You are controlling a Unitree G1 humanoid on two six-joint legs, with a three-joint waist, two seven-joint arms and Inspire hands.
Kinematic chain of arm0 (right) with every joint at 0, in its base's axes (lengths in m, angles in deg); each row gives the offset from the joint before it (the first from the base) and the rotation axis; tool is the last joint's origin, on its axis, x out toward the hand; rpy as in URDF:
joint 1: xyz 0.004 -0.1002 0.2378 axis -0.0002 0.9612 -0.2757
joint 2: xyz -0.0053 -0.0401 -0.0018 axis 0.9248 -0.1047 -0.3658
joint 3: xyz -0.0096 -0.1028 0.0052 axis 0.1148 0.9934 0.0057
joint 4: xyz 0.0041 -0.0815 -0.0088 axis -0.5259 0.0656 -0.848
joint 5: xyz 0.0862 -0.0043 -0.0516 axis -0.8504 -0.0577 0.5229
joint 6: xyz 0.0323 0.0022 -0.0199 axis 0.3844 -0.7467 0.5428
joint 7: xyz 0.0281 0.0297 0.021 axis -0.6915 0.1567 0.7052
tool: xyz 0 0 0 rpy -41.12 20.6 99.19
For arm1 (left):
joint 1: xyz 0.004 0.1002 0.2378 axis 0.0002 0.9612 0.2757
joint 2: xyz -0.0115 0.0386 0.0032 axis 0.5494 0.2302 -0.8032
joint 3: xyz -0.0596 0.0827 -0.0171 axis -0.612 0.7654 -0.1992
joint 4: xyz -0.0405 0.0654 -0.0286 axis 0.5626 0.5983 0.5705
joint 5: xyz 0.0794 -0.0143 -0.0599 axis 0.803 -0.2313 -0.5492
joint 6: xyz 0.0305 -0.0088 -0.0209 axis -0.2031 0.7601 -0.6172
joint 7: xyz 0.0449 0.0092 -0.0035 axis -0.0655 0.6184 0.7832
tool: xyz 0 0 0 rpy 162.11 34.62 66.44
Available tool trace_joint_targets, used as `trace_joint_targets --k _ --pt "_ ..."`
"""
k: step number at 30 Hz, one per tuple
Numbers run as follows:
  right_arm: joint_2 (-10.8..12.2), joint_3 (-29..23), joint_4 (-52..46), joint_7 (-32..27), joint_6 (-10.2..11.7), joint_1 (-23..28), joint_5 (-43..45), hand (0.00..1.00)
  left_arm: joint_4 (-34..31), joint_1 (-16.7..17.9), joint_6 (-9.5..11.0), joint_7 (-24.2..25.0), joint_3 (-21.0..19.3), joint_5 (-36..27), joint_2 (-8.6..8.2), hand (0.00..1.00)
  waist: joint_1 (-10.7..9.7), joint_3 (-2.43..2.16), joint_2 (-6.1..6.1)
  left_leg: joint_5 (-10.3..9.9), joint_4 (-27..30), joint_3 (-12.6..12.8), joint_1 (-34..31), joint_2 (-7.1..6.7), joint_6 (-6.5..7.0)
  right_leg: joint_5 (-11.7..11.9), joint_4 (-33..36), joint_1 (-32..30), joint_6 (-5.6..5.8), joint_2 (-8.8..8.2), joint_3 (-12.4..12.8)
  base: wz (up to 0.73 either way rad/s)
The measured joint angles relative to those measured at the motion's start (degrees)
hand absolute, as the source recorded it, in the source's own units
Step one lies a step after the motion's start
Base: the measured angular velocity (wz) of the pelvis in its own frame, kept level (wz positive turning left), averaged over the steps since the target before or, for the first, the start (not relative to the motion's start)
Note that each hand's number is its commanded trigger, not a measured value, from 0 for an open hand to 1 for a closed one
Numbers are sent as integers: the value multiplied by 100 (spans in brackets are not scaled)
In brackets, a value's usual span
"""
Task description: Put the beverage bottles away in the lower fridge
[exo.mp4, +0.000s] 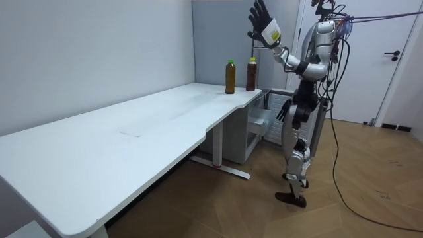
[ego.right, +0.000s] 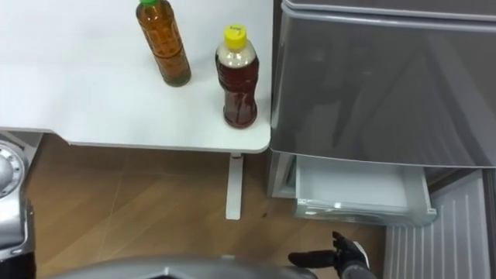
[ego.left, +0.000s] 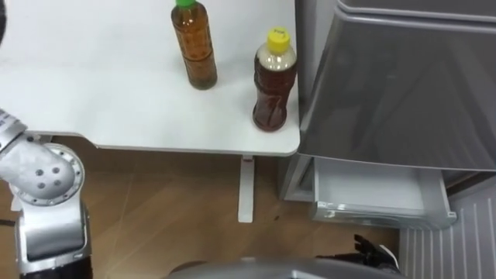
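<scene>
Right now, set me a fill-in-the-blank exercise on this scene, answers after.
The bottle nearest the fridge has a ___ cap.
The green-capped bottle stands ___ on the table.
The fridge's lower drawer stands ___.
The raised left hand holds ___.
Answers: yellow; upright; open; nothing.

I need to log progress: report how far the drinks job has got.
Done: the lower fridge drawer stands pulled open. In hand: nothing; the left hand is raised open, the right hand hangs empty. Left: the green-capped bottle and the yellow-capped bottle both stand on the white table.
</scene>
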Motion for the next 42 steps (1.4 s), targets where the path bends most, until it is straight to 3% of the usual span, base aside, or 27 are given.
trace_joint_targets --k 7,14,20,29,34,42 --pt "5 40 7 182 50 -53 3 0 19 -426 -41 1175 442 -715 -4 0 -185 26 -36 0 54 15 -33 3 0 -1 7 -10 -4 5 13 0" --pt "6 41 245 353 68 -217 19 0 37 -434 -177 2386 729 -1335 -4 0 -245 31 -81 0 52 18 -32 1 0 -2 4 -25 -5 2 24 -1" --pt "-56 37 440 528 57 -327 91 0 37 -435 -347 3008 893 -1464 -2 0 -285 21 -95 0 53 23 -49 1 0 -2 12 -41 -5 2 64 0" --pt "-63 -18 475 679 50 -386 76 0 44 -441 -572 3857 916 -2274 -2 0 -386 20 -104 0 53 117 24 6 0 0 30 -11 -7 15 270 -5" --pt "-49 -95 471 670 31 -386 77 0 47 -440 -670 4214 917 -2328 -2 0 -391 40 -136 0 54 187 52 13 0 0 74 -16 -8 15 328 -3" --pt "-49 -111 464 664 0 -395 75 0 47 -439 -818 4686 934 -2332 -2 0 -387 34 -116 -14 75 196 47 21 22 -1 113 -19 -6 22 352 0"
